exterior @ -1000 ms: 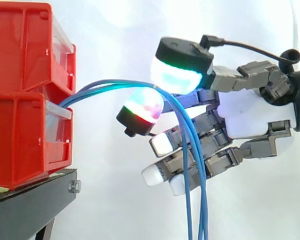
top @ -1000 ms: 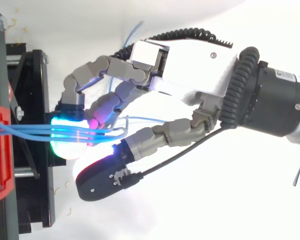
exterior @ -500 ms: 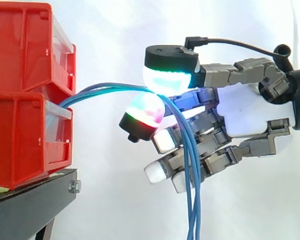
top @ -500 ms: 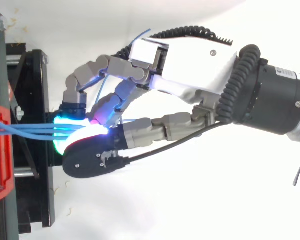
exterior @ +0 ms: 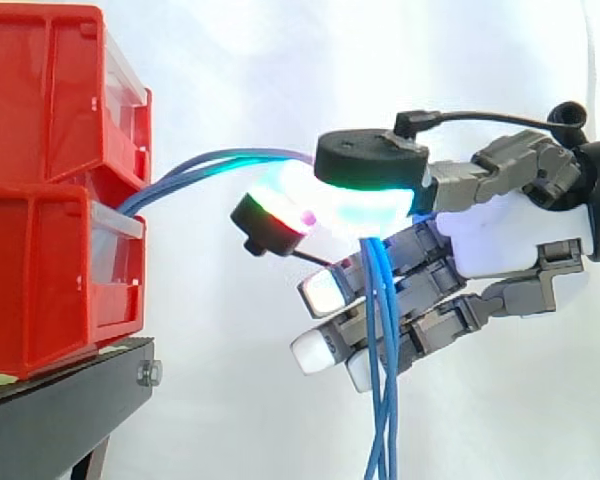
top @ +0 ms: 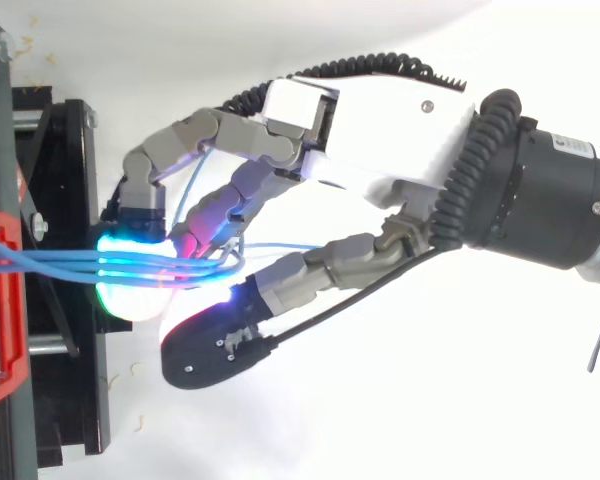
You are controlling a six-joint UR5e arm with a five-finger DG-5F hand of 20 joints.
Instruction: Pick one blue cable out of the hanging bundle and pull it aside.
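Note:
Several blue cables [exterior: 205,170] leave the gap between the two red bins [exterior: 40,100], arch to the right and hang down through the hand [exterior: 500,235]. The thumb pad [exterior: 370,160], glowing green and cyan, lies on top of the arch. A fingertip [exterior: 265,222] with a red and green glow sits just below it, and the cables pass between the two. The other fingers are behind the hanging strands [exterior: 380,350]. In the top view the cables [top: 60,262] run level from the bin to the glowing fingertips [top: 130,285], and I can tell several strands apart.
The red bins stand stacked on a black stand [exterior: 60,410] at the left, the lower bin [exterior: 40,280] under the cable exit. From above, the stand [top: 55,200] lies to the left of the fingertips. A white curtain is behind, and the arm enters from the right.
The thumb has come down from above the cables onto the arch. The fingertip below has tilted up to meet it. The hanging strands have drawn closer together.

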